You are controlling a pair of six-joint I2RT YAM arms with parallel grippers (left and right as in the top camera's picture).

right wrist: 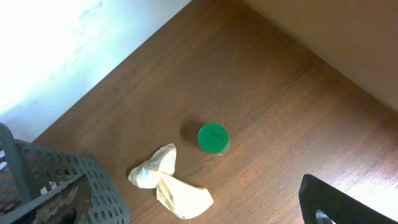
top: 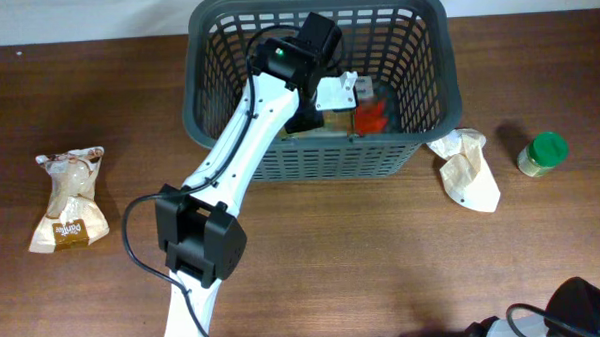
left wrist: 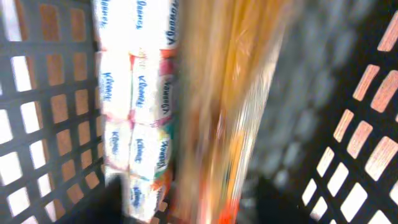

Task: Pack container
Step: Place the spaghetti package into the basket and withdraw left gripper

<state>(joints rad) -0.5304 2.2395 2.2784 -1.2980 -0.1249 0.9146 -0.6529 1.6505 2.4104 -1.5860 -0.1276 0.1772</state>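
Left gripper [top: 342,94] inside the container [top: 434,86], walls close around; its closure unclear.

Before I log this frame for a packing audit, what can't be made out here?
Left gripper: overhead, its own arm hides the jaws inside the dark grey slotted plastic basket; open or shut unknown.
Yellow-orange clear packet: left wrist, blurred.
Right gripper: right wrist, cut off by the frame's corner.

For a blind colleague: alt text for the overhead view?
The left arm reaches into a dark grey basket holding packaged goods. On the wooden table: snack bag at left, crumpled paper bag and green-lidded jar at right.
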